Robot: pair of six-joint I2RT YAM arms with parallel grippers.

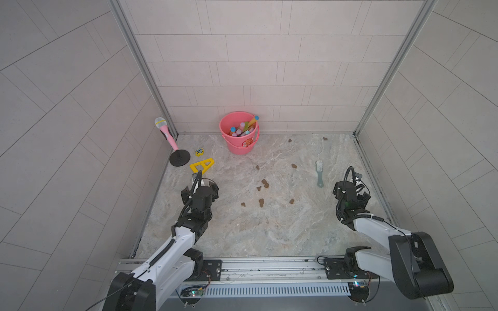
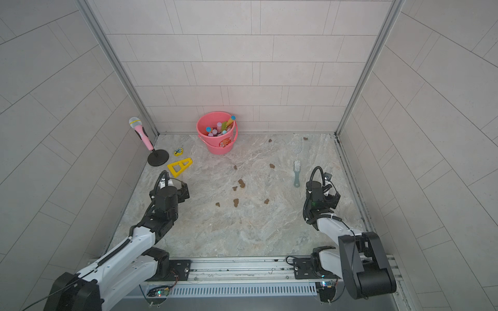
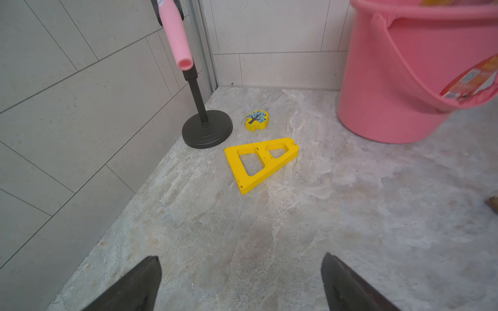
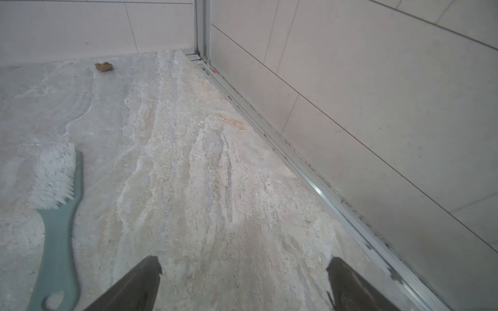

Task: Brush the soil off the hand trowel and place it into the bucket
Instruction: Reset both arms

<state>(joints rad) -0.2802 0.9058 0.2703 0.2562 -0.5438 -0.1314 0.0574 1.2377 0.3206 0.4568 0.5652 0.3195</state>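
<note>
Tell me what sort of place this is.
Probably a robot test booth rather than a real room: tile-patterned wall panels set in aluminium framing, a marble-look floor, and a mounting rail along the front edge.

we take this for a robot lab cell dressed as a tiled room: walls (image 1: 256,67) of pale tiles meet at bare aluminium posts (image 1: 145,70), a marble-look worktop (image 1: 269,229) spreads under the left pincer (image 3: 241,265) and right pincer (image 4: 244,265), and behind them a metal rail (image 1: 269,265) carries both arms (image 1: 175,242) beside exposed circuit boards (image 1: 192,293).
</note>
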